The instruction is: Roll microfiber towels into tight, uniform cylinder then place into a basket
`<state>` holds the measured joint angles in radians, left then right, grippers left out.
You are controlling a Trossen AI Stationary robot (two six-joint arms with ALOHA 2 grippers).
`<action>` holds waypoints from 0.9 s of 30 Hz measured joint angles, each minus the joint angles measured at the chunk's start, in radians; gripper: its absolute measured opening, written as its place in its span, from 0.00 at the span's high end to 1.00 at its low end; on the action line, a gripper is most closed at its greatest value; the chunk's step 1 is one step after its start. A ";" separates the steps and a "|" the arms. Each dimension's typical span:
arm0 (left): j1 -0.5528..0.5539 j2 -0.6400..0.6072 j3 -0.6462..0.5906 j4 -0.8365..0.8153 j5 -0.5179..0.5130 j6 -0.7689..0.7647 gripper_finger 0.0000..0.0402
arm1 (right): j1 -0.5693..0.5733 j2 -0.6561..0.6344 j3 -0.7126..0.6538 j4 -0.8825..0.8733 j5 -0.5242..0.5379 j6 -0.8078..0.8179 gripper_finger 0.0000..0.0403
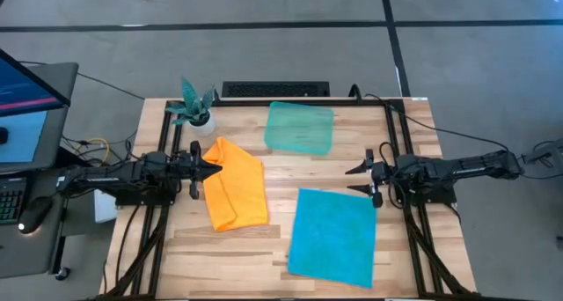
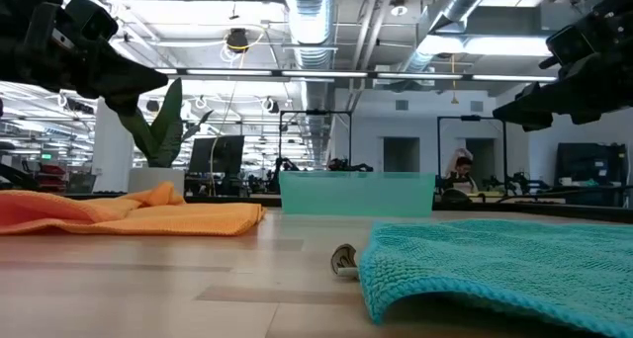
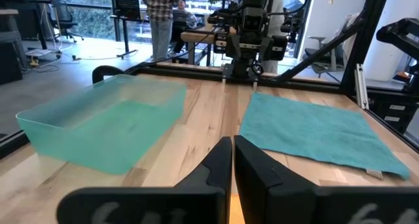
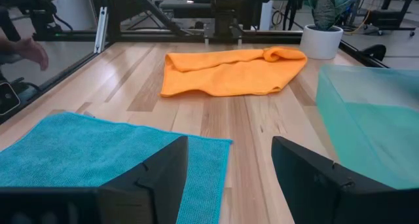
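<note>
Two dark robot arms hang idle over a pale wooden slatted table with the towel job barely begun. The bright orange microfiber towel lies loosely folded and rumpled on the left half, while the turquoise-blue microfiber towel lies spread flat toward the near right corner; neither shows any sign of a roll. The shallow translucent teal-green plastic basket sits at the far middle of the table, nothing inside it, well apart from both cloths. A small white pot with a teal plant stands just beyond the orange towel.

The left gripper hovers at the orange towel's far-left edge, its fingers pressed together on nothing. The right gripper waits just beside the blue towel's far right corner, jaws spread wide and empty.

By the look of it, everything remains: both towels must be flattened, rolled tight into cylinders, and carried to the basket.
</note>
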<state>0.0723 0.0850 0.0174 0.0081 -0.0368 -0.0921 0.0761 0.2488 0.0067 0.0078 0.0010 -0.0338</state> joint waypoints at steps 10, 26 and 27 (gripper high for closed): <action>0.000 0.000 0.000 0.000 0.000 0.002 0.98 | -0.007 -0.009 0.009 -0.010 0.044 -0.082 0.39; 0.000 0.000 0.000 0.000 0.000 0.001 0.98 | -0.022 -0.008 0.013 -0.006 0.072 -0.158 0.39; 0.000 0.000 0.000 0.002 0.000 0.001 0.98 | -0.022 -0.008 0.013 -0.006 0.072 -0.158 0.39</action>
<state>0.0723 0.0850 0.0174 0.0099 -0.0368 -0.0913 0.0544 0.2413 0.0193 0.0013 0.0727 -0.1917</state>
